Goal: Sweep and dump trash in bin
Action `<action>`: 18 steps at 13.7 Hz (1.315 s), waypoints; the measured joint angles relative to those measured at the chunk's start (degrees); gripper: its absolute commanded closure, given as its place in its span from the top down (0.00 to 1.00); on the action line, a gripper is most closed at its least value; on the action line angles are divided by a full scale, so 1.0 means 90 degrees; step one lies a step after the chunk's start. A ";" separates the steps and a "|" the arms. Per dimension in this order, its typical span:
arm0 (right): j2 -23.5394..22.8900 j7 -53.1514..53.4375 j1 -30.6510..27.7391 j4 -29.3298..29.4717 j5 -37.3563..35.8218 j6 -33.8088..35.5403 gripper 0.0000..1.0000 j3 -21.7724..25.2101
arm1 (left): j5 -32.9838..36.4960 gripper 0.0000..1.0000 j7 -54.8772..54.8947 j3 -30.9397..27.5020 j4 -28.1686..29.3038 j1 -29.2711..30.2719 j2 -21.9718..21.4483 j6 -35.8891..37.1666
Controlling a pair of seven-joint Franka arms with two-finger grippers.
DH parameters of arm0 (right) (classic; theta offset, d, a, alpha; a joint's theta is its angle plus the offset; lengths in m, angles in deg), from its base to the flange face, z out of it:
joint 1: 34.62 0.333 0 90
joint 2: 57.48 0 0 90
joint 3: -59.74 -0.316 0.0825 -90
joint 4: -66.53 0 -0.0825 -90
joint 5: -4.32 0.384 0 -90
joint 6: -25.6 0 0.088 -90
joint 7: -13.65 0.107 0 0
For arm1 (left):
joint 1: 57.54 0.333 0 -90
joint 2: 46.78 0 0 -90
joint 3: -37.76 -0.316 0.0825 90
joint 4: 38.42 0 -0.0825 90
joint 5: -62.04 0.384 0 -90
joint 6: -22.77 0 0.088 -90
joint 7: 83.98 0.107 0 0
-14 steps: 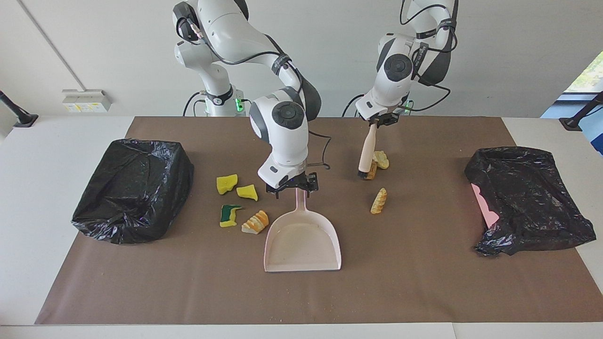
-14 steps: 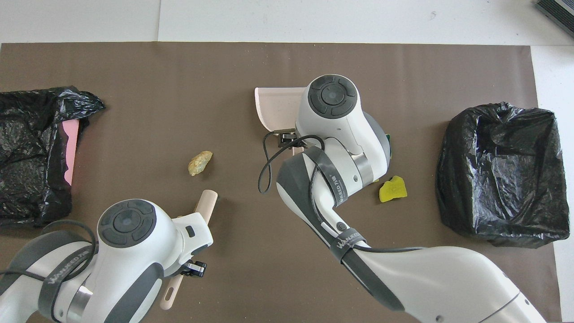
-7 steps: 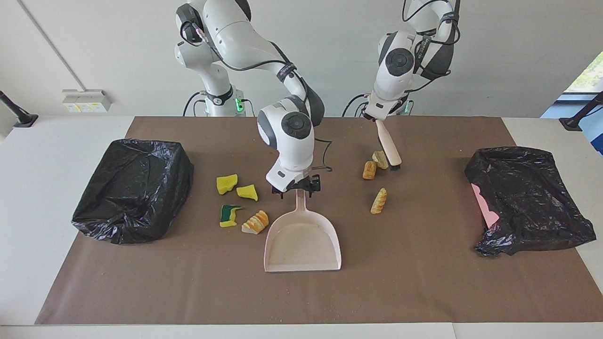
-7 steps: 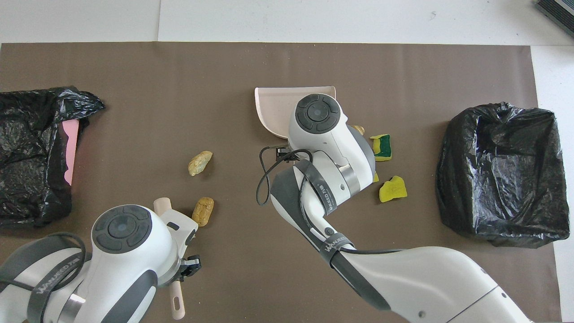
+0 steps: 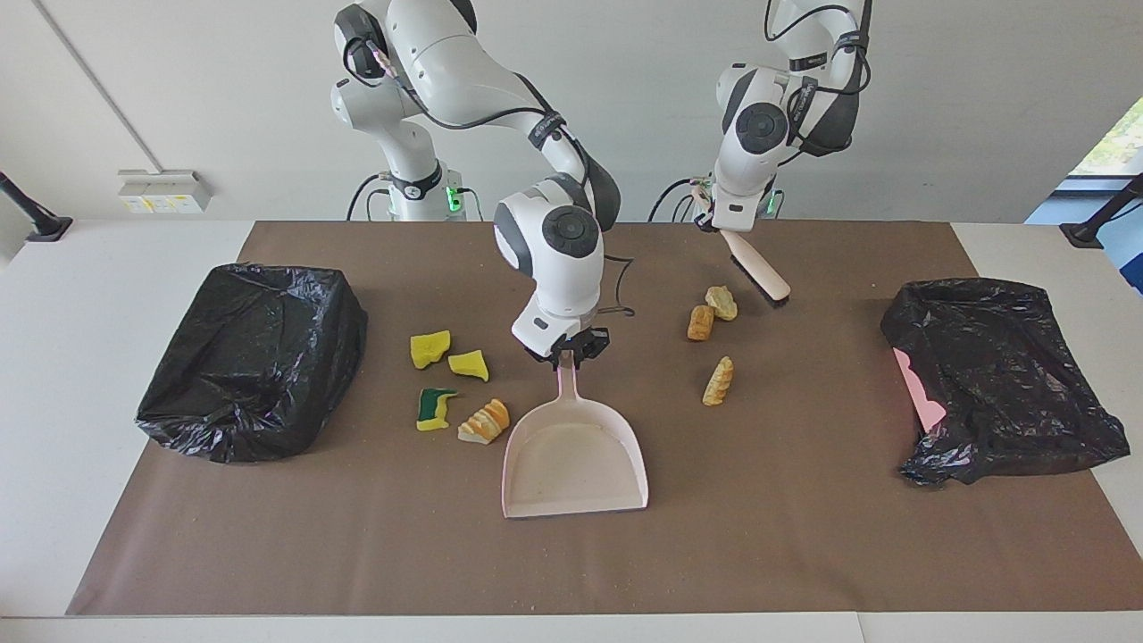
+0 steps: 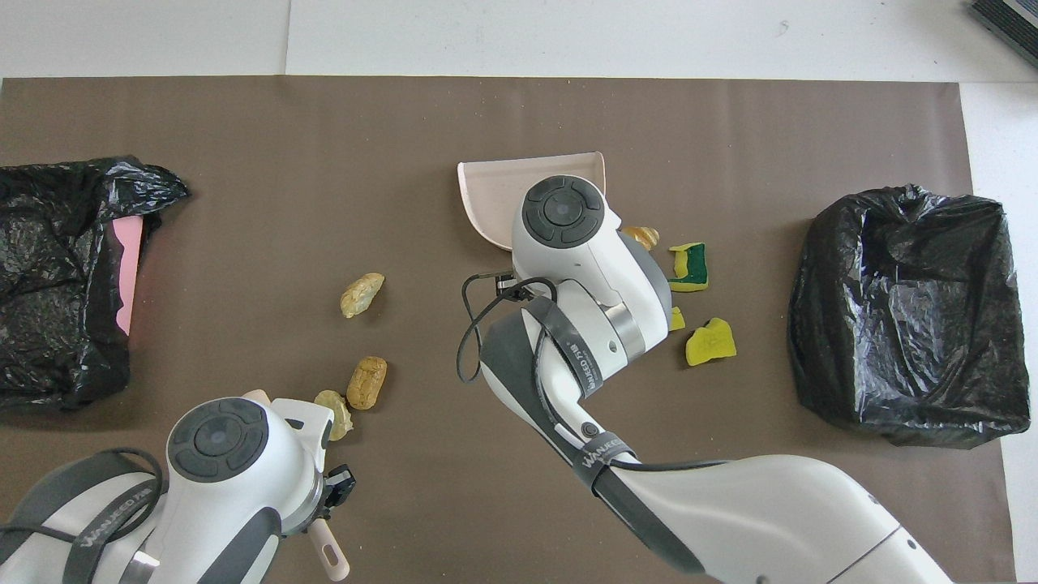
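Overhead, my right wrist covers the dustpan's handle and one corner; most of the pan shows past the housing. One yellow sponge piece (image 6: 676,319) is a sliver beside my forearm there; the striped pastry piece (image 6: 643,236) is half hidden too. My left gripper (image 5: 717,225) can be partly made out in the facing view, on the brush handle under the wrist. Overhead the left arm hides most of the brush (image 5: 759,275); only the handle tip pokes out under the gripper at the bottom edge. The bin at the left arm's end (image 5: 1000,375) is cut off at the overhead frame edge, with something pink showing from under the bag.

Pose: right gripper (image 5: 568,349) is low at the end of the dustpan handle, fingers closing on it, wrist bent down steeply, pan flat on the mat with its mouth pointing away from me. Left gripper is clenched on the brush handle, brush slanting down toward the left arm's end, bristle end just off the mat or touching it, can't tell.

Trash: two bread chunks (image 5: 701,322) (image 5: 721,303) sit together just beside the brush head, a third chunk (image 5: 718,380) farther from me. Second yellow sponge piece (image 5: 429,348), green-backed one (image 5: 435,406) and the pastry lie between the dustpan and the bin at the right arm's end (image 5: 254,357), the pastry right against the pan's side.
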 measured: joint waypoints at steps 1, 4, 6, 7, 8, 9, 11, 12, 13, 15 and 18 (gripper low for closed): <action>0.0004 0.0004 -0.0017 0.0001 0.0000 0.0034 0.00 0.0000 | -0.0221 0.00 -0.0100 0.0010 0.0091 -0.0001 0.0015 -0.0199; 0.0103 -0.0629 -0.0117 0.0004 0.0013 0.0198 0.00 0.0003 | -0.0715 0.00 -0.0257 0.0032 0.0169 -0.0083 0.0116 -0.0765; 0.0369 -0.1495 -0.0285 -0.0006 0.0033 0.0313 0.00 0.0014 | -0.0918 0.00 -0.0290 0.0052 0.0167 -0.0205 0.0280 -0.1173; 0.0579 -0.2017 -0.0437 -0.0031 0.0038 0.0491 0.00 0.0016 | -0.0960 0.00 -0.0296 0.0056 0.0148 -0.0279 0.0401 -0.1382; 0.0853 -0.2694 -0.0624 -0.0115 0.0049 0.0785 0.00 0.0017 | -0.0983 0.00 -0.0296 0.0057 0.0070 -0.0329 0.0542 -0.1531; 0.1140 -0.3321 -0.0790 -0.0280 0.0062 0.1081 0.00 0.0017 | -0.0986 0.00 -0.0220 0.0057 -0.0050 -0.0344 0.0668 -0.1569; 0.1705 -0.4428 -0.1007 -0.0803 0.0068 0.1356 0.00 0.0017 | -0.0986 0.00 0.0380 0.0046 -0.0278 -0.0342 0.0851 -0.1536; 0.1948 -0.5088 -0.1053 -0.1120 0.0067 0.1366 0.00 0.0017 | -0.0986 0.00 0.0668 0.0035 -0.0331 -0.0338 0.0897 -0.1524; 0.2152 -0.5826 -0.1065 -0.1448 0.0067 0.1323 0.00 0.0017 | -0.0986 0.00 0.0893 0.0024 -0.0353 -0.0333 0.0920 -0.1522; 0.2482 -0.7044 -0.1065 -0.2171 0.0067 0.0894 0.00 0.0014 | -0.0985 0.00 0.1361 -0.0006 -0.0360 -0.0288 0.0930 -0.1515; 0.2972 -0.7660 -0.0930 -0.3272 0.0045 0.0170 0.00 -0.0001 | -0.0970 0.00 0.2328 -0.0035 -0.0361 0.0058 0.0933 -0.1363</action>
